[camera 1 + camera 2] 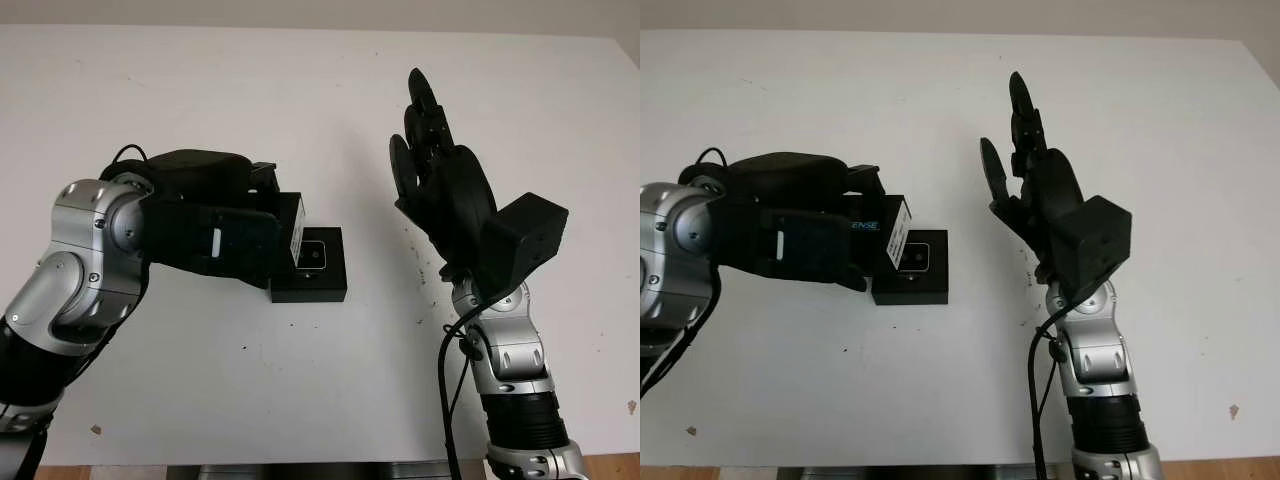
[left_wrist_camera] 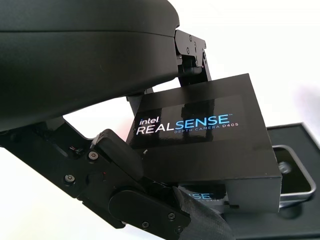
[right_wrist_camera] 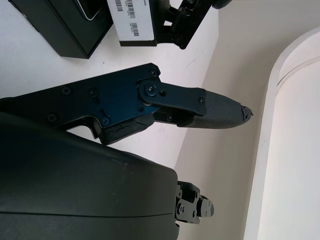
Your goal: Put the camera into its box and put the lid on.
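Left hand [image 1: 215,235] grips the black lid [image 2: 205,135], printed "RealSense", holding it tilted over the left edge of the open box [image 1: 312,266]. The box sits on the white table [image 1: 300,90] left of centre, the camera [image 1: 314,255] seated inside and showing past the lid's right edge. Bare tabletop lies between the box and the right hand [image 1: 440,185], which is raised, open, holding nothing.

Lid [image 2: 200,135] top reads "intel REALSENSE", with "DEPTH CAMERA D405" in small print under it (last digit's a bit iffy). Its white sticker [image 3: 131,22] has barcodes, unreadable.
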Motion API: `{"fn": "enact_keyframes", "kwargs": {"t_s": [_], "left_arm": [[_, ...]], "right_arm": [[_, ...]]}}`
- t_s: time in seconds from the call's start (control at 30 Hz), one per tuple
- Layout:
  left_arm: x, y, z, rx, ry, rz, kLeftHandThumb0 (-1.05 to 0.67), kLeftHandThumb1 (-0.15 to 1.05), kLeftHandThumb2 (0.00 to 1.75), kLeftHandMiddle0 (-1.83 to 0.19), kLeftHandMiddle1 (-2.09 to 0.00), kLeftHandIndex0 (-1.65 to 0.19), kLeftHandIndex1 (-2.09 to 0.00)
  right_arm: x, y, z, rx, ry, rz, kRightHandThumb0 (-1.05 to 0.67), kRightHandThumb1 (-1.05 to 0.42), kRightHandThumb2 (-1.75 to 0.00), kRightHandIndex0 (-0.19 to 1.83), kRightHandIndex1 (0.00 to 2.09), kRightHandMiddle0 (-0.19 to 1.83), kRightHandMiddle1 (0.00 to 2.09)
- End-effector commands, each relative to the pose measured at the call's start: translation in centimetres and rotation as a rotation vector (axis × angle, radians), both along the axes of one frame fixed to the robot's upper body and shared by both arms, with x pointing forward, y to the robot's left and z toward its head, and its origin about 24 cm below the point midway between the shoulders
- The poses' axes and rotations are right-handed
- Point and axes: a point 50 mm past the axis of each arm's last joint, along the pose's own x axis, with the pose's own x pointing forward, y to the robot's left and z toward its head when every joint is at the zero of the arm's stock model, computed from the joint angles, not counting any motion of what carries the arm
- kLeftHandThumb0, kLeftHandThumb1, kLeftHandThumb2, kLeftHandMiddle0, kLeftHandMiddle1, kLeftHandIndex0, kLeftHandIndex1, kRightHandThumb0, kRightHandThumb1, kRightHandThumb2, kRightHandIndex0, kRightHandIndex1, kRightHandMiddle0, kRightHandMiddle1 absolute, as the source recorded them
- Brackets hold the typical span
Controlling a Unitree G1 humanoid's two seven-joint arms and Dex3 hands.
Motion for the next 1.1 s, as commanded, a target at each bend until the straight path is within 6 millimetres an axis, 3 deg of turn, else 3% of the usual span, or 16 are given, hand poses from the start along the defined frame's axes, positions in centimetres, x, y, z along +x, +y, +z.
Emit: {"fn": "enact_keyframes", "kwargs": {"t_s": [0.0,0.23,0.5,0.67,1.07], "left_arm": [[0.1,0.0,-0.2,-0.039,0.008,0.003,-0.34,1.05,0.43,-1.06,-2.09,-0.66,-2.09],[0.3,-0.7,-0.8,-0.110,0.062,0.016,-0.34,1.05,0.46,-1.00,-2.09,-0.59,-2.09],[0.0,-1.7,-2.0,-0.183,0.166,0.042,-0.32,1.05,0.48,-1.15,-2.09,-0.83,-2.09],[-0.3,-1.9,-2.5,-0.195,0.257,0.087,-0.33,1.05,0.50,-0.97,-2.09,-0.73,-2.09],[-1.3,-2.2,-2.3,-0.172,0.268,0.048,-0.29,1.05,0.47,-1.09,-2.09,-0.75,-2.09]], "right_arm": [[0.0,0.2,0.2,-0.001,-0.020,-0.002,-0.74,-1.05,-0.56,-0.16,0.05,-0.17,0.12],[0.0,0.2,0.2,-0.008,-0.027,-0.019,-0.72,-1.05,-0.55,-0.14,0.06,-0.14,0.13],[0.1,0.5,0.1,-0.005,-0.036,-0.024,-0.72,-1.05,-0.56,-0.13,0.06,-0.12,0.13],[0.2,0.6,0.0,-0.005,-0.033,-0.024,-0.74,-1.05,-0.56,-0.13,0.06,-0.13,0.12],[0.2,1.3,-0.3,0.033,-0.041,-0.029,-0.73,-1.05,-0.55,-0.13,0.06,-0.09,0.15]]}}
